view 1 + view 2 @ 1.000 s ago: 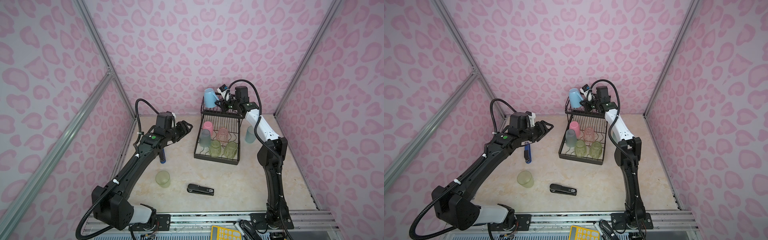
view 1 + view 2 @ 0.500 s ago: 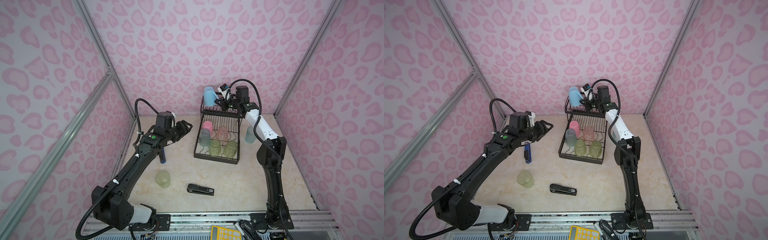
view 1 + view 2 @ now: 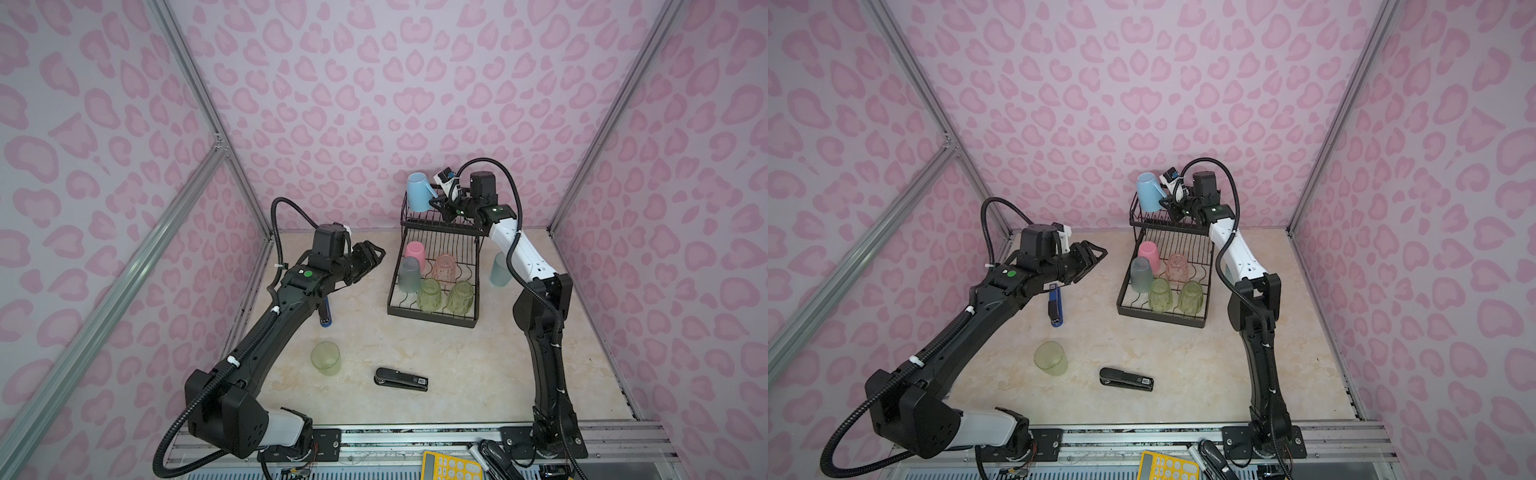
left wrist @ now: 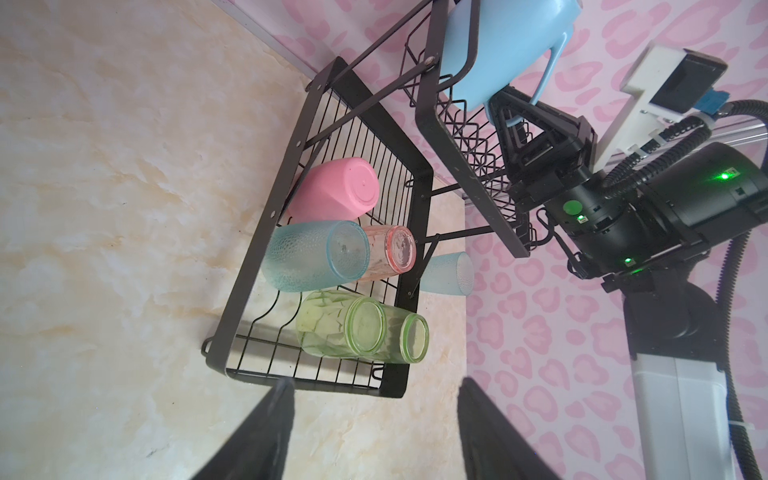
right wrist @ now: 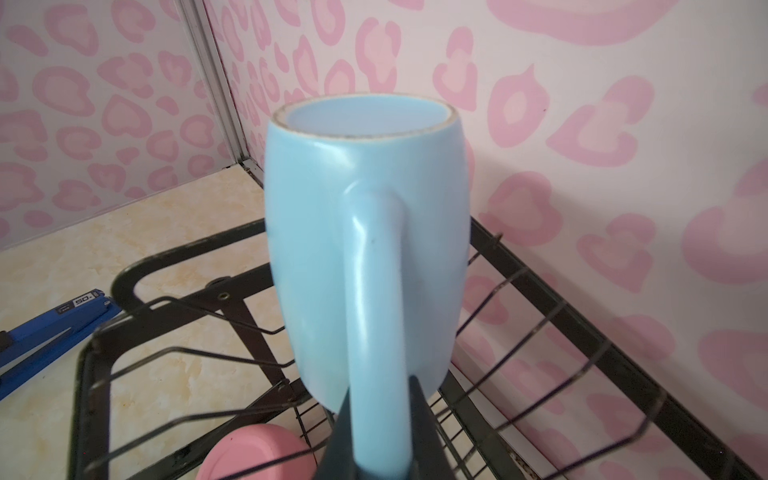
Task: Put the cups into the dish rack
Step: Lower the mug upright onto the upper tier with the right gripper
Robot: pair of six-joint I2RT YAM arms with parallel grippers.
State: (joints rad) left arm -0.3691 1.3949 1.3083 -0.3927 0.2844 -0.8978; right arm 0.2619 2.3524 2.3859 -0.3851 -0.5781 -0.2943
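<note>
Blue mug [image 3: 417, 193] gripped at dish rack [image 3: 432, 319]

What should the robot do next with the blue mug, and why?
Probably ease the light-blue mug down a little. The right gripper is shut on its handle, and the mug is bottom up and tilted at the upper basket; I can't tell if it rests on the wires. Settling it first should keep it from tipping on release.

Pink blotches are patterning the pale walls [image 3: 374, 83]; cream marbling is veining the surface [image 3: 457, 374]. The rack [image 3: 432, 318] is showing black, the mug [image 3: 417, 197] light blue, the cups [image 3: 414, 251] pink, frosted blue and ribbed green.
</note>
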